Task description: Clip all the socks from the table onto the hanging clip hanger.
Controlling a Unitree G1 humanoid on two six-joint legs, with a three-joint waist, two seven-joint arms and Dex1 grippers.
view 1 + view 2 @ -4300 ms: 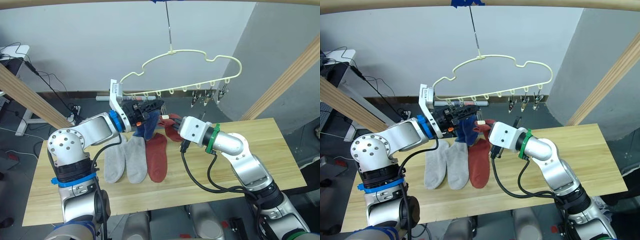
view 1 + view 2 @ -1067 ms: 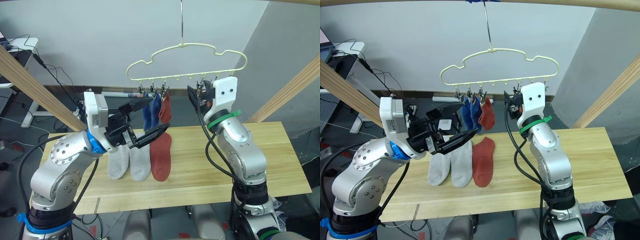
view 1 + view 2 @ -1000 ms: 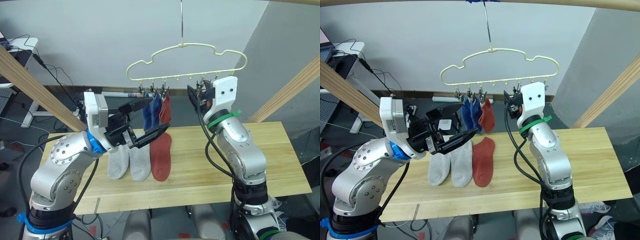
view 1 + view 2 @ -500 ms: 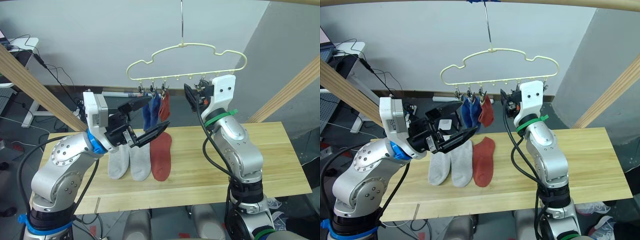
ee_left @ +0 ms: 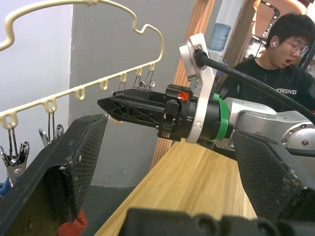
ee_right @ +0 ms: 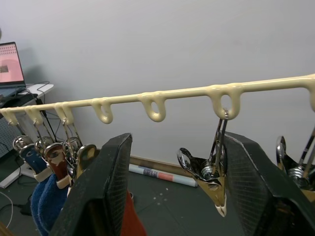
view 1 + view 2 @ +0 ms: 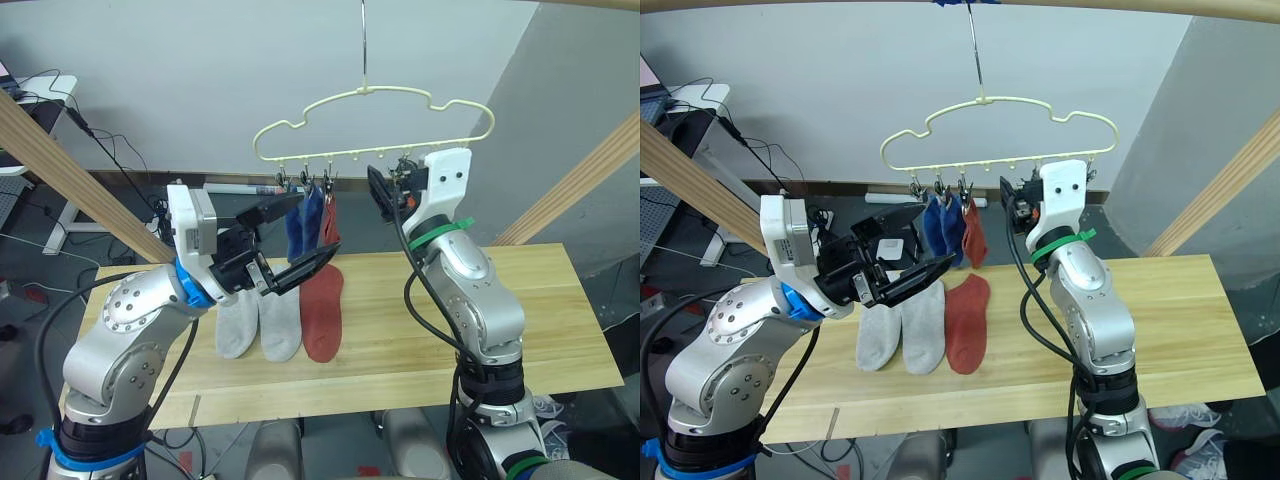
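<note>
Hanger: the pale yellow clip hanger (image 7: 372, 125) hangs by its hook above the counter (image 7: 420, 330); three socks are clipped at its left end, two blue (image 7: 300, 228) and one rust red (image 7: 331, 222).
Socks left: two light grey socks (image 7: 258, 322) and one rust red sock (image 7: 322, 312) lie side by side on the counter, below the left gripper.
Risk: the hanger is free to swing, so a push from either arm could turn the empty clips out of reach or shake a clipped sock loose; this is a judgement.
Risk, second: three socks at one end may tilt the bar, making the next clip harder to meet.
Left gripper (image 7: 295, 240): fingers wide apart and holding nothing, raised above the counter just in front of the hanging socks.
Right gripper (image 6: 174, 196): fingers apart and empty, just below the bar, with a metal clip (image 6: 214, 172) hanging between them.
</note>
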